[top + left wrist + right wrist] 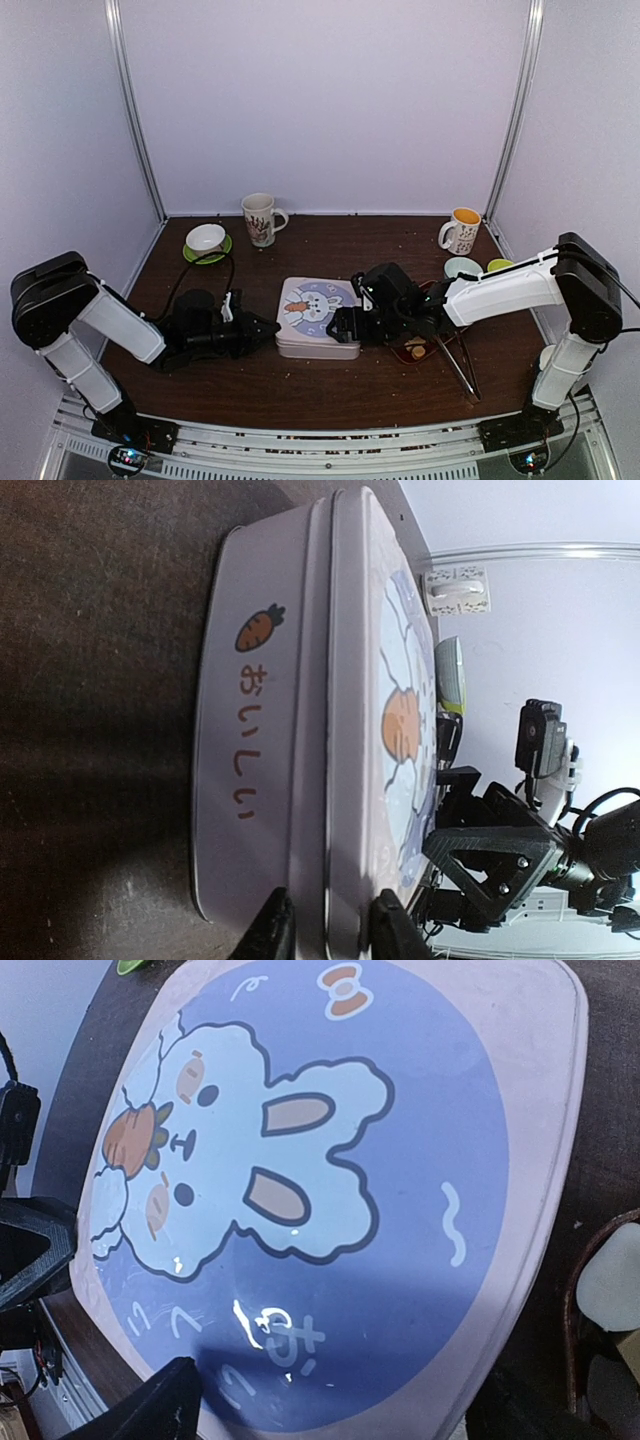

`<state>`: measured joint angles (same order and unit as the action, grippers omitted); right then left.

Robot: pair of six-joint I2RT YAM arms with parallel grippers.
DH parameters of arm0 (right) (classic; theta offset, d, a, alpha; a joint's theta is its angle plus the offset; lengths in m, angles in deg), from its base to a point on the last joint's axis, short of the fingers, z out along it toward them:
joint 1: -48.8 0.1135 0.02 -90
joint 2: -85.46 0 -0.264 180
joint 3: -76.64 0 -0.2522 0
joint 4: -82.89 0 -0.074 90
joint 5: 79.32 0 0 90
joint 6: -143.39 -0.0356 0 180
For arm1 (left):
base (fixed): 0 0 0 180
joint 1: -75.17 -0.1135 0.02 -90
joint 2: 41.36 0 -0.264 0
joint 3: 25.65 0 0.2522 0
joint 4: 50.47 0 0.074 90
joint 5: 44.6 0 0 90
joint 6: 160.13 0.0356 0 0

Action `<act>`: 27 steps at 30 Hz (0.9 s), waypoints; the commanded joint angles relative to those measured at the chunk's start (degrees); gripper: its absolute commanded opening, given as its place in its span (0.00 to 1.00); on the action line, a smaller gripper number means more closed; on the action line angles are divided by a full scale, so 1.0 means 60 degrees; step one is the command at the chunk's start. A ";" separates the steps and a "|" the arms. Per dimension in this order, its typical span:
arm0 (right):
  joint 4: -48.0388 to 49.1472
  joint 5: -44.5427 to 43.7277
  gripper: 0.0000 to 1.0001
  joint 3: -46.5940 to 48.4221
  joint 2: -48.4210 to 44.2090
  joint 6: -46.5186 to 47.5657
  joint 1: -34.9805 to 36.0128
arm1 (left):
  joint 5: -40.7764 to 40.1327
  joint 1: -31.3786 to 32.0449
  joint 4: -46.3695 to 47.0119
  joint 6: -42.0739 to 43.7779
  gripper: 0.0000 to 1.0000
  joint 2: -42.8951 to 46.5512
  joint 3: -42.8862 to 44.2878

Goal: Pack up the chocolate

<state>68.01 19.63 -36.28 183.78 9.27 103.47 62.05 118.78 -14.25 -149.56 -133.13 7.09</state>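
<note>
Right wrist: chocolate (612, 1285) (right) beside pincer (340, 1398)

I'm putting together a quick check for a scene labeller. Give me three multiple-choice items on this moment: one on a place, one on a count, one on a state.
1. Where does the bunny tin stand?
A. Between the left gripper and the right gripper
B. Against the back wall
C. On a green saucer

2. How many handled mugs stand at the back?
A. One
B. Two
C. Four

3. In what state is the tin's lid?
A. On the tin, closed
B. Off, lying beside the tin
C. Propped upright against a mug

Answers:
1. A: the top view shows a gripper at each end of the tin.
2. B: one patterned mug stands back left and one with an orange inside stands back right.
3. A: the left wrist view shows the lid seated on the base all along the seam.
</note>
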 commanded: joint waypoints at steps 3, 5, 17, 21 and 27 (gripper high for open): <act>0.0946 0.1390 0.92 0.0197 0.0345 0.0331 0.0640 | 0.0320 0.0710 -0.0856 -0.0373 0.27 -0.0637 -0.0073; 0.0863 0.1482 0.93 0.0323 0.0359 0.0458 0.0697 | 0.0382 0.0788 -0.0895 -0.0391 0.32 -0.0608 -0.0094; -0.0759 0.1172 0.95 0.1462 0.0658 0.1500 0.1057 | 0.0676 0.1202 -0.2059 0.0120 0.37 -0.0522 0.0488; -0.1087 0.1275 0.96 0.1848 0.0917 0.1777 0.1211 | 0.0747 0.1301 -0.2072 0.0137 0.34 -0.0689 0.0621; -0.1502 0.1319 0.96 0.2310 0.1212 0.2093 0.1320 | 0.0833 0.1485 -0.2125 0.0081 0.30 -0.0886 0.0664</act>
<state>52.16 18.73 -25.96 186.93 13.25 105.29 57.35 121.38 -17.58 -148.97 -133.70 8.90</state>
